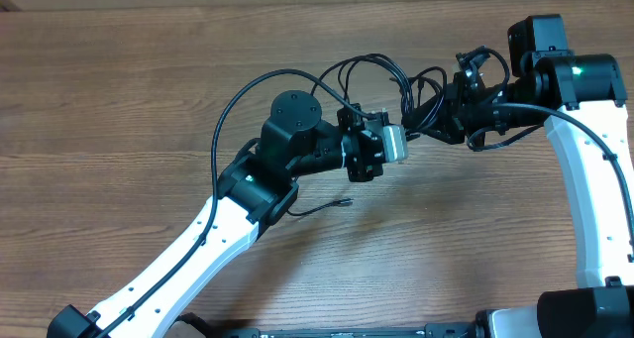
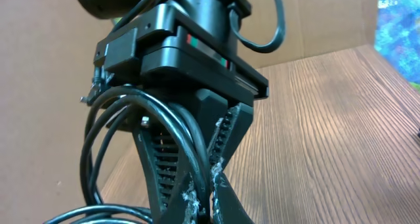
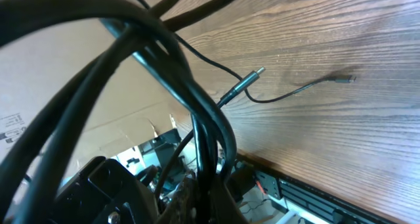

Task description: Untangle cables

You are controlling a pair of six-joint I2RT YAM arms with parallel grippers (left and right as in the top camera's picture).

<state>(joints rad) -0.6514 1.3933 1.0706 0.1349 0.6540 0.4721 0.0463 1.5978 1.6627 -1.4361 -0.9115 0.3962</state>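
Observation:
The black cables (image 1: 362, 70) form a tangle of loops held above the table's middle, between the two arms. My left gripper (image 1: 391, 145) comes in from the lower left and is shut on the cables (image 2: 187, 152); its fingertips (image 2: 220, 194) pinch the strands. My right gripper (image 1: 421, 125) comes in from the right, tip to tip with the left one, and is shut on the cables (image 3: 197, 99) too. A silver-tipped plug (image 3: 252, 76) hangs off the bundle. One thin cable end (image 1: 332, 205) lies on the wood under the left arm.
The wooden table (image 1: 119, 100) spreads on all sides. A cardboard wall (image 2: 315, 20) stands behind it. Thicker black wires (image 1: 233, 105) arch over the left arm. The table's front edge (image 3: 308, 184) shows in the right wrist view.

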